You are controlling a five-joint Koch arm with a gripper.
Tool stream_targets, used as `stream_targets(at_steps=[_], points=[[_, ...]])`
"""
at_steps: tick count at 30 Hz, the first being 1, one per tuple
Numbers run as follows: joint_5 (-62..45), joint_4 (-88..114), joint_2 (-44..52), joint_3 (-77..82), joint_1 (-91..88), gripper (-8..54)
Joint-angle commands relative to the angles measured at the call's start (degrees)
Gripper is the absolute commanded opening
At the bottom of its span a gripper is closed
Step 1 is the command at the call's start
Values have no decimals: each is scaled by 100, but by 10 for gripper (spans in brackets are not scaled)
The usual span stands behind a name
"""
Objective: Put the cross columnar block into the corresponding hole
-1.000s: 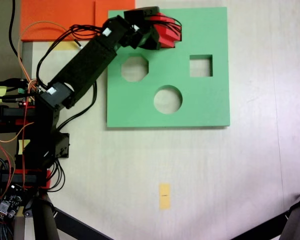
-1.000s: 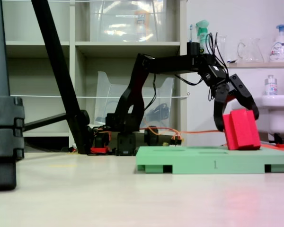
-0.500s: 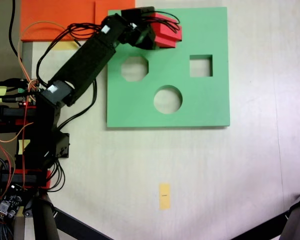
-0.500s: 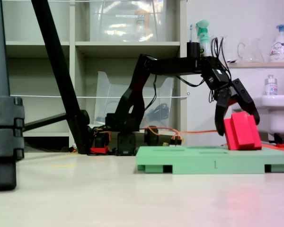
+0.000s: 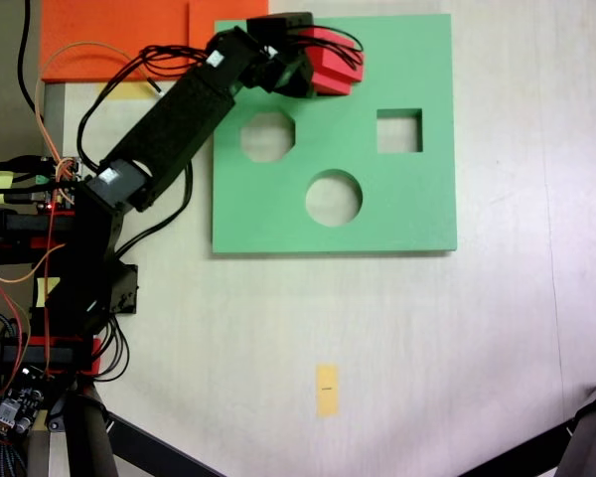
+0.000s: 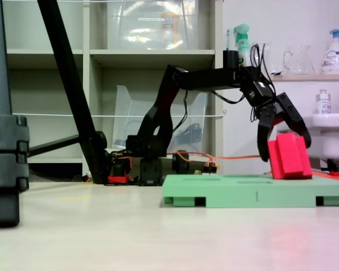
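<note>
From above, in a fixed view, the green board [image 5: 377,199] lies on the desk [image 5: 377,348] with three open cutouts to count: one octagon [image 5: 267,136], one square [image 5: 398,130] and one circle [image 5: 333,198]. The cross hole itself cannot be seen; by the layout it probably sits under the red block [image 5: 338,65], near the board's top edge, above and between the octagon and the square. One arm reaches in from the board's left, and its end effector [image 5: 318,62] is over that spot, its jaws spread about the block's width and closed around the block. One orange sheet [image 5: 119,35] lies off the board's top-left corner, and one yellow tag [image 5: 326,389] lies well below the board.

From the side, in a fixed view, the one block [image 6: 289,158] stands on the board [image 6: 254,196] near its right end, slightly tilted, most of its height above the board's top face. The end effector [image 6: 282,148] straddles it from above, one finger [image 6: 264,141] down its left side.

Judged from this, the block has been carried to the board and set at about the right place, but it is not seated. Left to do: line up the cross with the hole, press the block down, then let go.
</note>
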Motion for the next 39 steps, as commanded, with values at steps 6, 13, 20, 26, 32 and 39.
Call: stream_targets(at_steps=[6, 13, 20, 26, 32, 39], points=[[62, -281, 334, -527, 299, 192], [527, -132, 255, -527, 0, 194], [712, 185, 290, -527, -246, 194], [712, 237, 220, -527, -211, 194], [712, 299, 211, -519, -220, 194], [703, 272, 158, -527, -105, 192]])
